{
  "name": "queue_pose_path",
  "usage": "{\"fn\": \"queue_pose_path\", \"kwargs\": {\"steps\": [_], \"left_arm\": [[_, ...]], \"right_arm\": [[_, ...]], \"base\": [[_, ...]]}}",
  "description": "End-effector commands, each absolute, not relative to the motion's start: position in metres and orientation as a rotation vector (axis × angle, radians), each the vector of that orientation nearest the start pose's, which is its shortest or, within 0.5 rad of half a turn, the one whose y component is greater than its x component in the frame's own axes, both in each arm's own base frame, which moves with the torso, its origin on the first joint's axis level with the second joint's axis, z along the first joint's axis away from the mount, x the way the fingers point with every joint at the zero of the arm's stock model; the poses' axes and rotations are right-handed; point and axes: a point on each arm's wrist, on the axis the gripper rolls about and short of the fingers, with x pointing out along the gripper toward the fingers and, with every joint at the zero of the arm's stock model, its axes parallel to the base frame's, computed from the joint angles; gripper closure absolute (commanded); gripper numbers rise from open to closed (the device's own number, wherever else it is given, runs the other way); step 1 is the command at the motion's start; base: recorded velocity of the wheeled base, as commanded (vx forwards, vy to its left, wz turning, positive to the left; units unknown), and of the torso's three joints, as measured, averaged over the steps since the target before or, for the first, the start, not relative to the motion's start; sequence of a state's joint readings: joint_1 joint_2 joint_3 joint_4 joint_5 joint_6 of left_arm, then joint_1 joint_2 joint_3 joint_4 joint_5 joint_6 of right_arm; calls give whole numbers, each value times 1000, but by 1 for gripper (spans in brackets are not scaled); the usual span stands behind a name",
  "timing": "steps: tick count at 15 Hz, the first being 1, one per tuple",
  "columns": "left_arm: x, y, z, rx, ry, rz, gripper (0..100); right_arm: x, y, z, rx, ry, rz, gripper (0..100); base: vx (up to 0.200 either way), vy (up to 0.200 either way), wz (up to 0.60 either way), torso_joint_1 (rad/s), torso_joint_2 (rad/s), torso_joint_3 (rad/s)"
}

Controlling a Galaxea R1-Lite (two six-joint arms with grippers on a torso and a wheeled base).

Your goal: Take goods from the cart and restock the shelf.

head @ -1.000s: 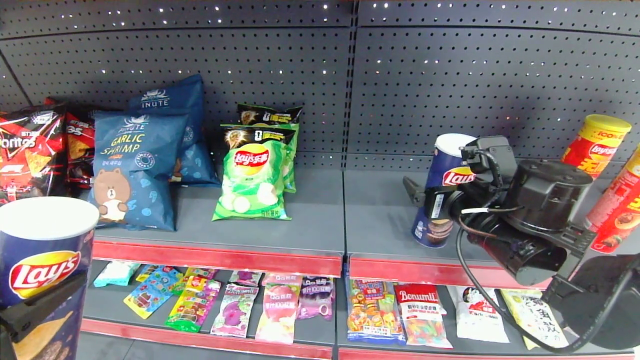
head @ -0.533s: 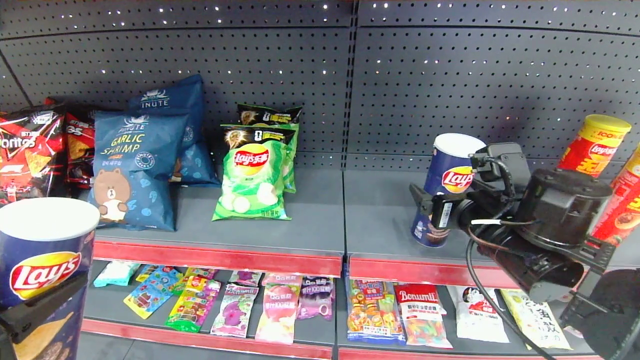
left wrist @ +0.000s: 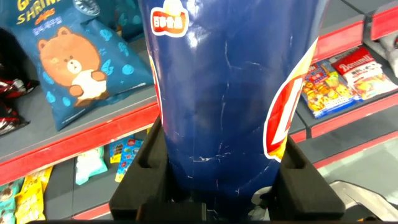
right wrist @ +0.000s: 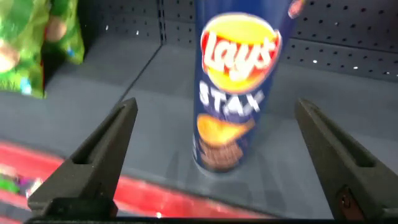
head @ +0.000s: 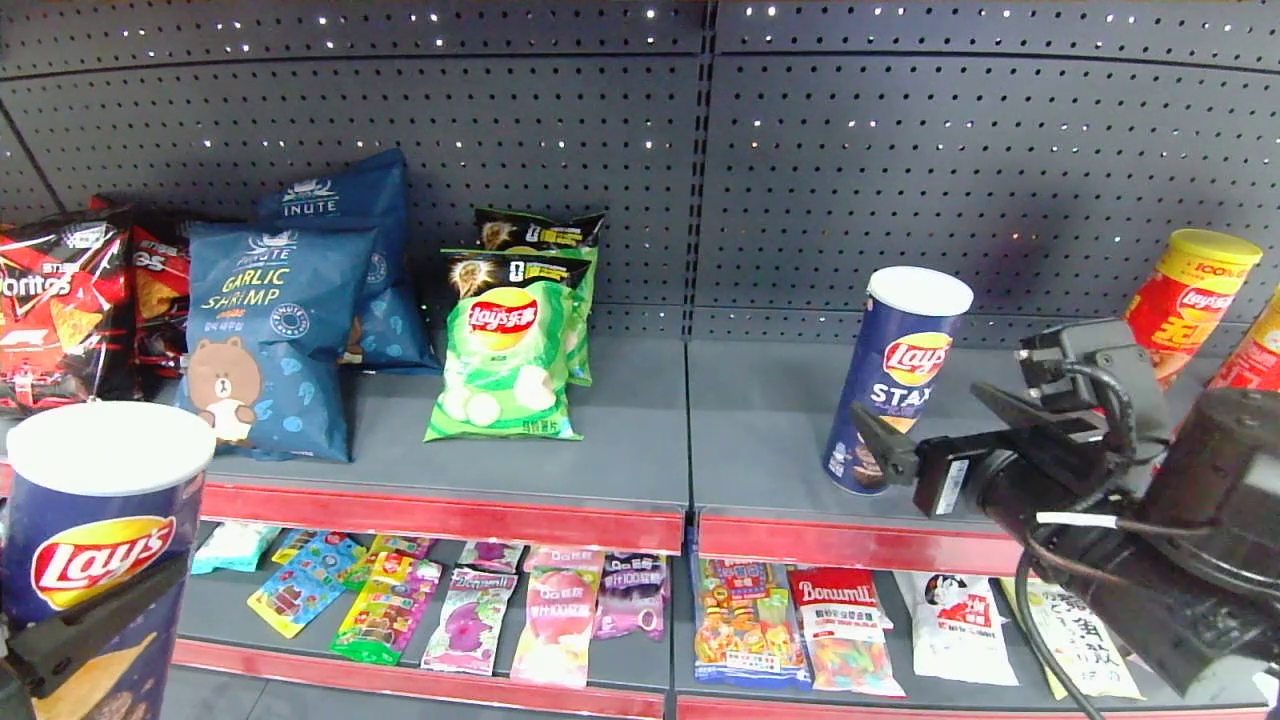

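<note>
A blue chip can (head: 900,380) with a white lid stands upright on the grey shelf (head: 760,420), right of the middle. My right gripper (head: 920,402) is open just in front of this can and clear of it. In the right wrist view the can (right wrist: 235,81) stands beyond the gap between the spread fingers (right wrist: 93,165) of that gripper (right wrist: 216,106). A second blue chip can (head: 95,540) is at the lower left, in front of the shelf. My left gripper (left wrist: 221,158) is shut on its body (left wrist: 217,93).
Blue and green chip bags (head: 505,360) lie on the left half of the shelf, red-black bags (head: 60,300) at the far left. Red chip cans (head: 1190,290) stand at the far right. Candy packs (head: 560,620) fill the lower shelf. Bare shelf lies between the green bags and the standing can.
My right gripper has drawn back from the standing can, toward the right, leaving it upright. The can in my left gripper sits slightly lower.
</note>
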State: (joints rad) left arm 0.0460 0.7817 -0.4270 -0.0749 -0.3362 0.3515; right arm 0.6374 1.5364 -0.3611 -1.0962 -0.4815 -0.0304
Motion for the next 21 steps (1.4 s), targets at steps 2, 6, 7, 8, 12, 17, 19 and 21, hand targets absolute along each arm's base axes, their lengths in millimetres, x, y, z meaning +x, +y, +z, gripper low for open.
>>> {"fn": "queue_pose_path", "kwargs": {"steps": [2, 6, 7, 8, 12, 17, 19, 21], "left_arm": [[75, -7, 195, 300, 212, -372, 100], [79, -11, 211, 326, 156, -413, 100], [82, -11, 218, 328, 144, -411, 100], [87, -11, 227, 329, 128, -406, 100], [111, -12, 238, 333, 81, -395, 100], [133, -13, 243, 339, 20, -375, 100], [133, -13, 245, 338, 13, -375, 100], [135, -14, 246, 329, 12, -380, 100]], "right_arm": [[157, 105, 161, -129, 54, 170, 0], [122, 78, 174, -169, 87, 174, 0], [117, 74, 177, -169, 89, 169, 0], [112, 64, 180, -168, 92, 137, 0], [114, 30, 194, -165, 43, -57, 0], [85, 2, 210, -211, 110, -125, 0], [68, 1, 208, -204, 120, -118, 0], [65, 0, 207, -201, 111, -125, 0]], "base": [[0, 0, 0, 0, 0, 0], [0, 0, 0, 0, 0, 0], [0, 0, 0, 0, 0, 0], [0, 0, 0, 0, 0, 0], [0, 0, 0, 0, 0, 0], [0, 0, 0, 0, 0, 0], [0, 0, 0, 0, 0, 0], [0, 0, 0, 0, 0, 0]]}}
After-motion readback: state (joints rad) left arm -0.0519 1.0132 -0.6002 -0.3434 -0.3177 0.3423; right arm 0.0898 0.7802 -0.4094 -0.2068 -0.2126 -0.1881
